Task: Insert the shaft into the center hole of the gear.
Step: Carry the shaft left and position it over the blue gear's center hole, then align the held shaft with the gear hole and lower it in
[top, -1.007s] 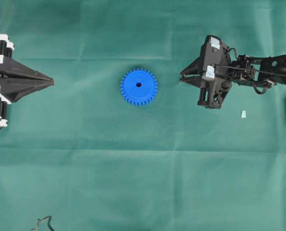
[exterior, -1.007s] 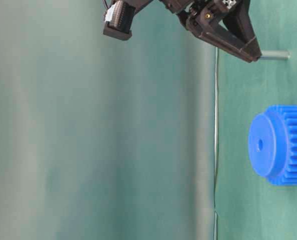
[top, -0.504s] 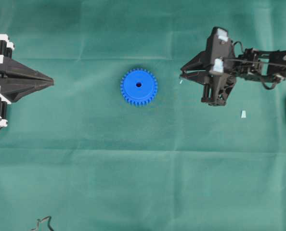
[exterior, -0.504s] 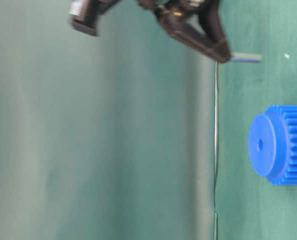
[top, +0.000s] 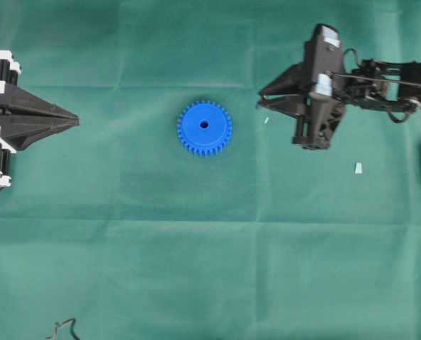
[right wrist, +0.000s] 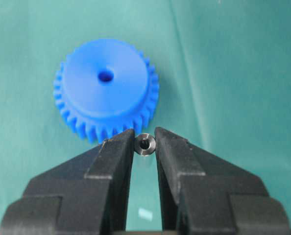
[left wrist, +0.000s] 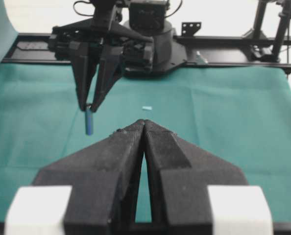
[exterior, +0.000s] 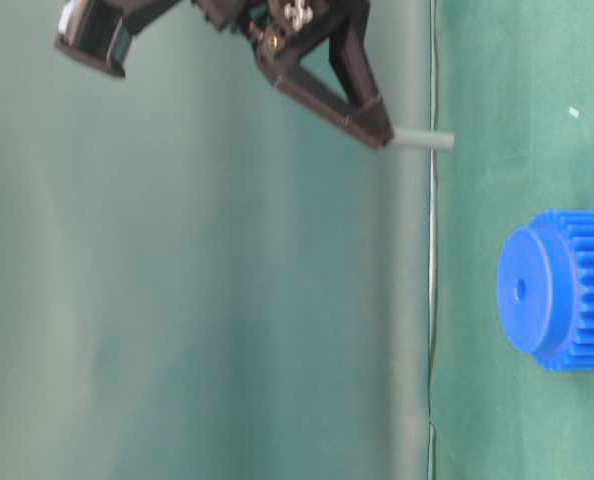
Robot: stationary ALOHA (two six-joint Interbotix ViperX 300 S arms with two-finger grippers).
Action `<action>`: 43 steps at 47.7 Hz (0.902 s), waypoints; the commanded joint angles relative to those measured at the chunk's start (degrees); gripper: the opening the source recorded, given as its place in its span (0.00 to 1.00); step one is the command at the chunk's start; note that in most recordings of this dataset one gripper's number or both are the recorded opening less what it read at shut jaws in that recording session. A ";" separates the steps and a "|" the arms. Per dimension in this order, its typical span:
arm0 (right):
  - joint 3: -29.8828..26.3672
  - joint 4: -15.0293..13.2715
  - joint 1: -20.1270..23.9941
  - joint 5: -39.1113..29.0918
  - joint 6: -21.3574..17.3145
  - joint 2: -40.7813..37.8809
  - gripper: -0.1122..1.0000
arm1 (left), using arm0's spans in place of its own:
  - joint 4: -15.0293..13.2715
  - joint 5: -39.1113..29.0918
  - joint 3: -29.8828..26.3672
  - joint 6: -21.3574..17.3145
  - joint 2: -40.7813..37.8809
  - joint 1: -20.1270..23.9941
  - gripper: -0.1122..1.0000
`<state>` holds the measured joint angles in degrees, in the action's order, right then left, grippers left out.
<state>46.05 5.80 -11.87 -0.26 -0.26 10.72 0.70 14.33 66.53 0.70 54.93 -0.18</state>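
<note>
Green cloth (top: 196, 269), gripper-held shaft (right wrist: 145, 144), gear (top: 204, 127)

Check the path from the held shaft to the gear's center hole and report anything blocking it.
Nothing visible blocks it. The right gripper holds the shaft above bare green cloth, apart from the gear, whose center hole is open.

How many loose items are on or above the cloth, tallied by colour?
Blue: 1, the gear.
Silvery-grey: 1, the shaft, held in the right end effector above the cloth.
Pale whitish: 2, a chip and a smaller fleck.
Total: 4.
</note>
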 commanded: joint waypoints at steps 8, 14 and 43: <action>-9.93 -1.14 2.02 0.26 0.35 -6.68 0.25 | 0.18 0.18 -1.49 0.00 -0.44 -0.09 0.10; -13.18 -1.93 2.29 0.18 0.35 -9.76 0.25 | 0.18 0.26 -1.49 0.00 -0.44 0.00 0.10; -15.47 -0.53 2.55 3.52 -0.44 -17.14 0.25 | 0.18 -0.18 -1.49 0.00 -0.44 -0.09 0.10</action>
<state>32.17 4.75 -9.49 2.46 -0.62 -6.77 0.79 13.89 66.53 0.70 54.93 -0.09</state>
